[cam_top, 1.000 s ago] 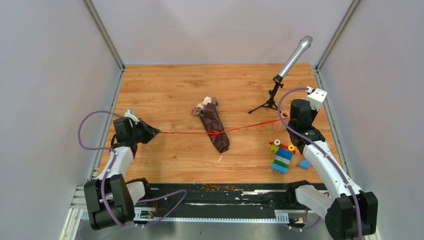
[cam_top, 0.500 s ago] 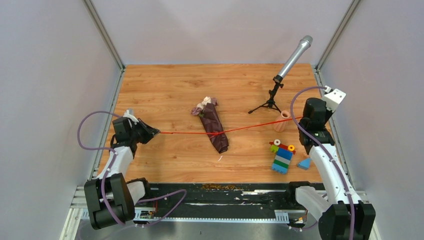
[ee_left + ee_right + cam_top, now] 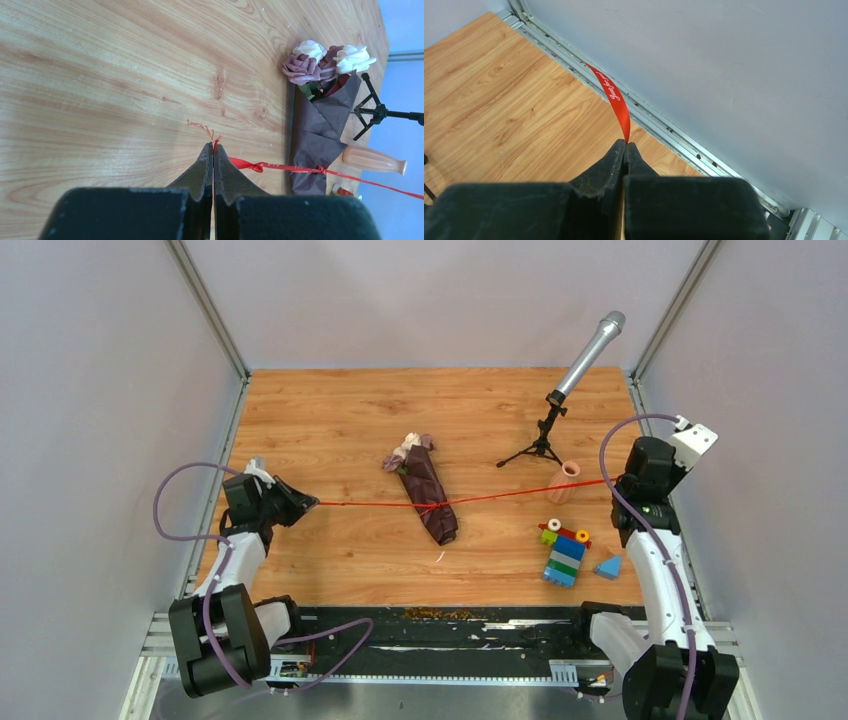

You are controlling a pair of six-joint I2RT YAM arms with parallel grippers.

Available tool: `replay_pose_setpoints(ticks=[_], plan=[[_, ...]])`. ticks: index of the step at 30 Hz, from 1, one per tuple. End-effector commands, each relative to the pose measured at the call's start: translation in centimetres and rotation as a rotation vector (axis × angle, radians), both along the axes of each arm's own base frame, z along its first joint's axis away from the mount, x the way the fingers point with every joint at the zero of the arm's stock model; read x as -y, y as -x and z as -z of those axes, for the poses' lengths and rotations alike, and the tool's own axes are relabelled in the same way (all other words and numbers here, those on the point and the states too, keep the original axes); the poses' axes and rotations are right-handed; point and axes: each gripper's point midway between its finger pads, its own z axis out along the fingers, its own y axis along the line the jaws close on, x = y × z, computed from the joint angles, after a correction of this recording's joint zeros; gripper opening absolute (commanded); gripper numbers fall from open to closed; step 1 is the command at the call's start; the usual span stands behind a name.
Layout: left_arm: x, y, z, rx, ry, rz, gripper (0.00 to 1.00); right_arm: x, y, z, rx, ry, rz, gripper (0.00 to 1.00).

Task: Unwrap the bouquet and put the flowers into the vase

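Note:
The bouquet (image 3: 430,497), a dark maroon paper cone, lies mid-table with its flowers (image 3: 410,452) at the far end. In the left wrist view the bouquet (image 3: 320,135) shows cream and mauve flowers (image 3: 320,60). A red ribbon (image 3: 370,504) stays knotted round the cone and stretches taut both ways. My left gripper (image 3: 312,504) (image 3: 213,146) is shut on the ribbon's left end (image 3: 280,166). Near the right wall, my right gripper (image 3: 616,480) (image 3: 626,143) is shut on the other end of the ribbon (image 3: 616,97). The peach vase (image 3: 563,482) (image 3: 372,160) lies under the ribbon's right span.
A microphone (image 3: 590,352) on a small tripod (image 3: 540,445) stands at the back right. A colourful toy-brick stack (image 3: 565,552) and a blue triangular block (image 3: 607,566) sit front right. Grey walls close in both sides, and a metal rail (image 3: 674,135) runs along the right wall.
My right gripper has pulled its ribbon end further right toward the wall. The left gripper has hardly moved. The bouquet has barely moved.

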Motion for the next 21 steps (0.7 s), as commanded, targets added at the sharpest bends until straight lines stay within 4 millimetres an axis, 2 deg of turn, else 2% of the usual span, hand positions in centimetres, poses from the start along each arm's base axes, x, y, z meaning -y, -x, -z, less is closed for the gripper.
replay_pose_setpoints(ticks=[1,11,21], plan=[[-0.7,-0.7,-1.0,0.042,-0.006,-0.018,0.0,1.1,0.3,-2.3,0.073,-0.01,0.037,0.0],[-1.0,-0.7,-1.1,0.04,-0.007,-0.021,0.0,2.5,1.0,-1.9,0.076,-0.03,0.08,0.0],[-2.1,-0.4,-1.1,0.024,-0.022,-0.06,0.0,3.5,1.7,-1.7,0.076,-0.042,0.123,0.0]])
